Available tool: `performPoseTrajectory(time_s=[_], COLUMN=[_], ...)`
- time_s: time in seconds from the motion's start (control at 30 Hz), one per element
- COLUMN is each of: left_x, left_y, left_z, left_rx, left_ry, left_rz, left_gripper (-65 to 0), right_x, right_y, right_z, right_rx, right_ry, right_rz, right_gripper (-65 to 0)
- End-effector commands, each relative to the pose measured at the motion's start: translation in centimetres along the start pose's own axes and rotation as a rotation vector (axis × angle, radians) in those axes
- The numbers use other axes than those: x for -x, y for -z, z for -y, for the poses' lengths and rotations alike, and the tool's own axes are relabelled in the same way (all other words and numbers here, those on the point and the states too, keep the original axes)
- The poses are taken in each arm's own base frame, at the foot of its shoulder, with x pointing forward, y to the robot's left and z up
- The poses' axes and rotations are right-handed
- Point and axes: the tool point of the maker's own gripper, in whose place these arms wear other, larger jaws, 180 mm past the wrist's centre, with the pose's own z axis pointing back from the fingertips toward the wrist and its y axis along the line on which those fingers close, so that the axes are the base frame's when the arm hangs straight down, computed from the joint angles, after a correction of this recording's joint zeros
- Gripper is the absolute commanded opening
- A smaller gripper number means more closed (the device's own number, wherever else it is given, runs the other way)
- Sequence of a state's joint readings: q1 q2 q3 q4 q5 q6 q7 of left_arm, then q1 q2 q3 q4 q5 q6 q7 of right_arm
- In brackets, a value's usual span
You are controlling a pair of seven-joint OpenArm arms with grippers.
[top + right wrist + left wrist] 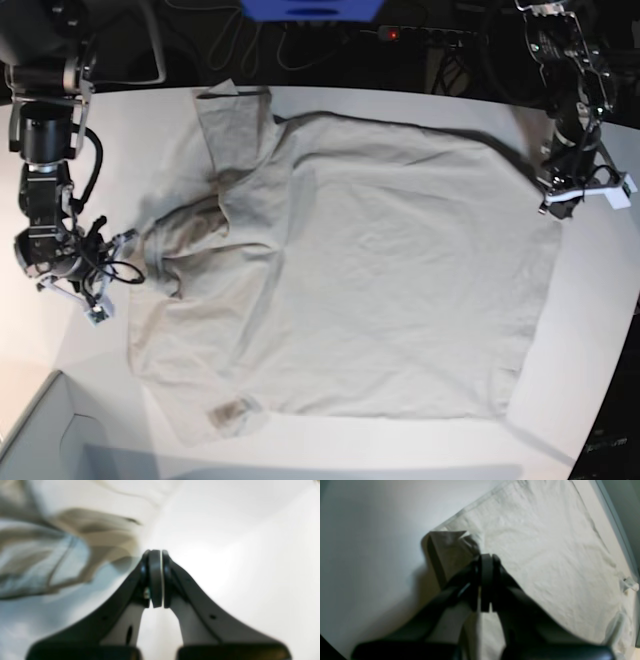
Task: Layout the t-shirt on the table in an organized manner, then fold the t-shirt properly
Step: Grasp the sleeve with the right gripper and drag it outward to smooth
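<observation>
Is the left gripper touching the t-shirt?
Touching. In the left wrist view the left gripper is shut on a lifted, folded-up corner of the t-shirt.

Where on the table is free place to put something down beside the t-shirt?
Bare table shows in a strip along the near edge under the t-shirt, and far left past the sleeve. Crowded: left gripper and right gripper at the shirt's ends.

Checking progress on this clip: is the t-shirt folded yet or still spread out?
Mostly spread. The t-shirt lies flat across the table, unfolded, with its far sleeve and collar area bunched.
</observation>
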State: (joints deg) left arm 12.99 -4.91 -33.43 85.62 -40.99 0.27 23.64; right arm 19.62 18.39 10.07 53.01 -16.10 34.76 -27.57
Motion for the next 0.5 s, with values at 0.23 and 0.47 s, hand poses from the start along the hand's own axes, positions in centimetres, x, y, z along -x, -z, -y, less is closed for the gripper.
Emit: performPoseTrajectory(time_s=[0.23,0.47], left_x=[-2.8,-2.9], left_y=[-0.3,-0.1], left_z=[1.8,1.8], left_rx=[0.053,0.048], left_ry=[0.021,0.029], left_rz=[0.075,0.080], left_gripper=[-64.9,-64.9], right_x=[-3.5,-5.1], right_y=[-4.0,-4.7], right_z=[-0.2,-8.3], right_rx=[0.093,-0.008], right_ry=[0.003,0.013], right_rz=[0.169,0.238], right_gripper=[-65.0,-65.0])
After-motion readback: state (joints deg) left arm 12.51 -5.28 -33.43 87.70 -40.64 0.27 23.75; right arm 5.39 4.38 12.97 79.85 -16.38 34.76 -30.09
